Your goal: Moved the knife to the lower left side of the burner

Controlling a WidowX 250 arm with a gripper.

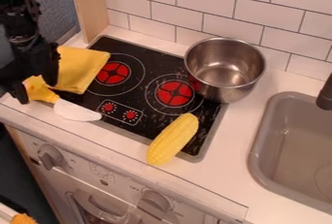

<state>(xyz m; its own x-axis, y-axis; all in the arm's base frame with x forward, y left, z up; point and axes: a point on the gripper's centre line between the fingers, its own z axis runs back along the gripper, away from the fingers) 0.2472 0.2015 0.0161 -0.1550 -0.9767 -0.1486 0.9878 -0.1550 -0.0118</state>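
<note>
My gripper (pixel 37 91) is at the left, low over the counter beside the stove's left corner. Its fingers stand open on either side of the knife's yellow handle. The knife (pixel 76 111) lies with its white blade pointing right, along the lower left edge of the black burner top (pixel 139 96). Part of the handle is hidden by the gripper.
A folded yellow cloth (pixel 79 68) lies over the stove's left side, just right of the gripper. A steel pot (pixel 225 70) stands at the back right of the stove. Corn (pixel 173 139) rests across the front edge. The grey sink (pixel 295 140) is at right.
</note>
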